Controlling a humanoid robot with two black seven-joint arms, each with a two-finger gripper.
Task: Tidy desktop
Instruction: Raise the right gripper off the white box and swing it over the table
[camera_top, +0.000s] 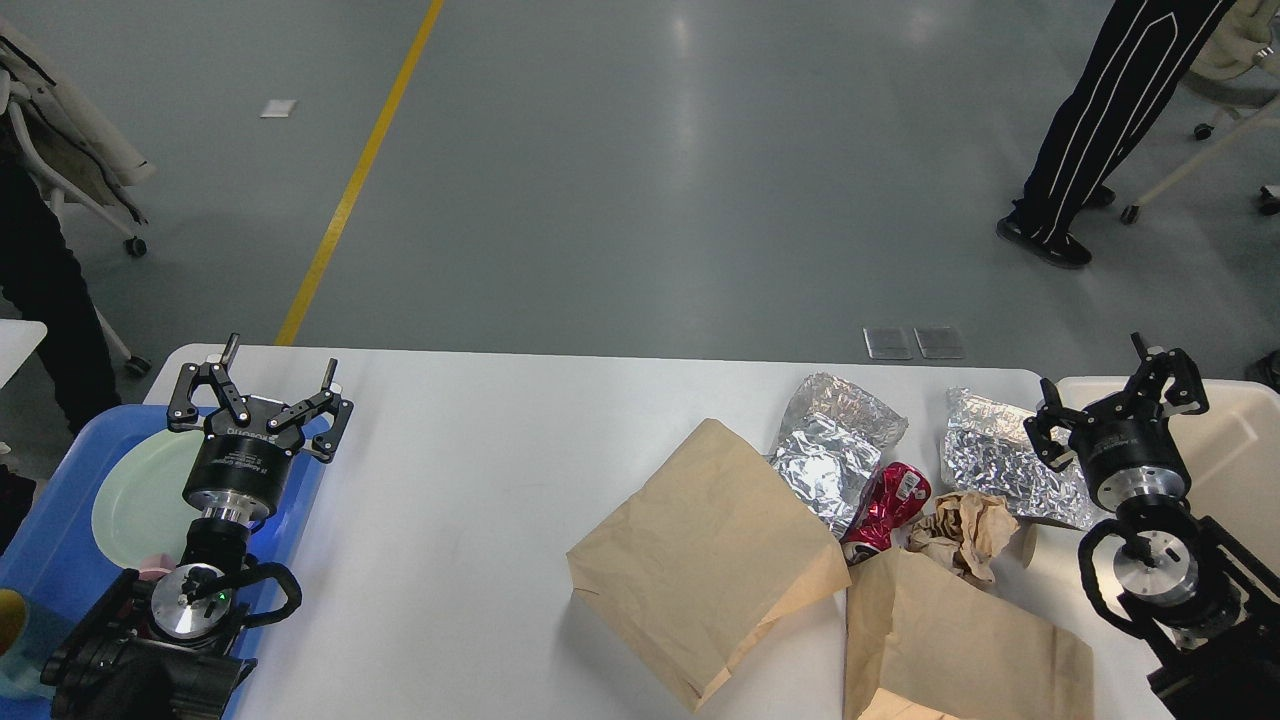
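Desktop: long axis runs left-right between pincers. Left gripper spread, empty. Right gripper apparently spread, empty.

Single head view: mounted high at the robot's head, facing forward and steeply down, close over the desktop, both arms entering from the bottom corners, grey floor filling the upper half.

Two black arms, each with a silver metal wrist ring, a looped black cable and a round silver joint cap. Black linkage fingers on left gripper and right gripper. Green light on left joint cap.
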